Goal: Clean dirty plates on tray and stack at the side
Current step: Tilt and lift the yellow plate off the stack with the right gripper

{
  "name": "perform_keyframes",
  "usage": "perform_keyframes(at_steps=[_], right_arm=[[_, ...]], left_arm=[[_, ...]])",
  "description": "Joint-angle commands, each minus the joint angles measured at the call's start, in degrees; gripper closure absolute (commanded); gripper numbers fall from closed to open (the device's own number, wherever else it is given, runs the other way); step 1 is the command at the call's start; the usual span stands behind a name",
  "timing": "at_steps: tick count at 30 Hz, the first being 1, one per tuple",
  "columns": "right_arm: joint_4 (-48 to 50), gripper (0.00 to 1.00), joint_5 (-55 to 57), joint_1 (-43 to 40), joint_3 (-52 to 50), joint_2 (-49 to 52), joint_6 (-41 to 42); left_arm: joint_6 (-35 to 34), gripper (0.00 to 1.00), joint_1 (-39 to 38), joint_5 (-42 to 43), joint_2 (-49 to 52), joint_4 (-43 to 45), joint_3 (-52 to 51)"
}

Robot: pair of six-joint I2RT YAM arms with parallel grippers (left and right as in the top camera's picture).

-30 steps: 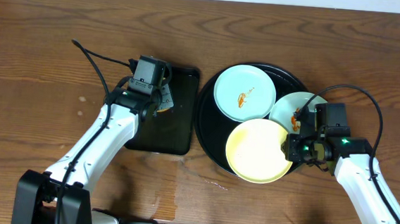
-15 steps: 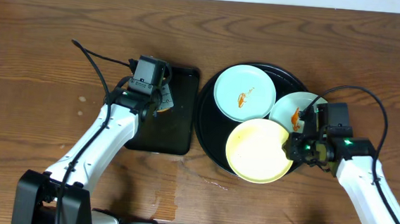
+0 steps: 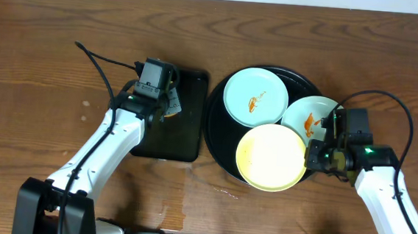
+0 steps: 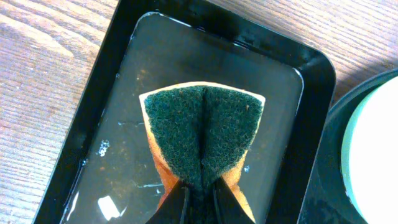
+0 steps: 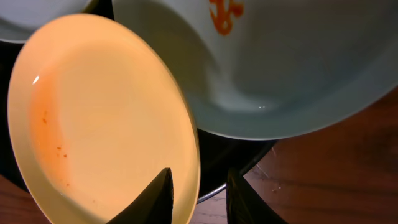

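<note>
The round black tray (image 3: 219, 132) holds three plates. A mint plate (image 3: 255, 96) with an orange smear lies at its back. A second smeared mint plate (image 3: 311, 117) lies at the right and fills the top of the right wrist view (image 5: 280, 68). The yellow plate (image 3: 271, 157) lies in front, faintly stained (image 5: 106, 112). My right gripper (image 3: 311, 155) is open, with its jaws either side of the yellow plate's right rim (image 5: 199, 173). My left gripper (image 3: 169, 105) is shut on a folded green-and-orange sponge (image 4: 202, 130) over the rectangular tray.
The rectangular black tray (image 4: 320, 68) holds a shallow film of water and stands just left of the round tray (image 4: 329, 124). Bare wooden table lies all around. The left arm's cable trails to the back left.
My right gripper has shifted slightly to the right, uncovering more of the right mint plate. The plates, the left arm and the sponge have not moved.
</note>
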Motion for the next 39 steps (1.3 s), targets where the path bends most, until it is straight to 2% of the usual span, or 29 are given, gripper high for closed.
perform_keyframes(at_steps=[1,11,23,28,39], right_arm=[[0.0,0.74,-2.9,-0.7,-1.6,1.6,0.9],[0.3,0.75,-5.3,-0.7,-2.8,6.4,0.9],[2.8,0.98,-5.3,-0.7,-2.8,9.3,0.9],[5.1,0.99,-5.3,-0.7,-2.8,9.2,0.5],[16.3,0.99,-4.5,-0.7,-0.8,4.7,-10.3]], left_arm=[[0.9,0.90,0.1,-1.0,-0.1,-0.2,-0.6],[0.9,0.90,0.1,-1.0,-0.1,-0.3,-0.6],[0.9,0.90,0.1,-1.0,-0.1,-0.4,-0.6],[0.9,0.90,0.1,-1.0,-0.1,-0.4,-0.6],[0.9,0.89,0.1,-1.0,-0.1,-0.4,-0.6]])
